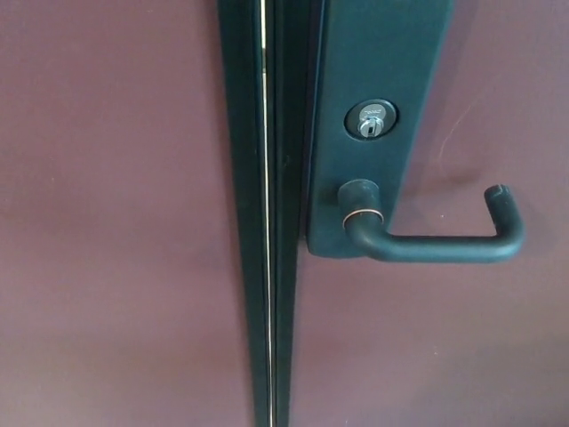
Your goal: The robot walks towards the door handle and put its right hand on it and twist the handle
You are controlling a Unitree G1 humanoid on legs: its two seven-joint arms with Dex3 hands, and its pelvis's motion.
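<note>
Handle (427, 245) lying nearest the camera, standing proud of the door and sitting right of centre; lever running level, long axis left to right, pivoting at a round collar (360, 203) with a thin coppery ring and ending at the far right in a short return (502, 206) bending back toward the door; no hand of either arm showing, so fingers neither open nor closed to the eye, gripping nothing visible here; judging the right hand the better placed, since the free end lies toward the robot's right, calling for an approach from the right edge and a grasp across the level bar, then a downward turn about the collar; matte dark metal, smooth and rounded, likely slippery under thick fingers; behind it, a tall dark backplate (378, 53), flat and slightly glossy, carrying a silvery lock cylinder (371, 119) above the collar; farther back, maroon door face (116, 222), dull and faintly smudged; thin bright seam (266, 222) running vertically between dark door edges, left of the plate.
</note>
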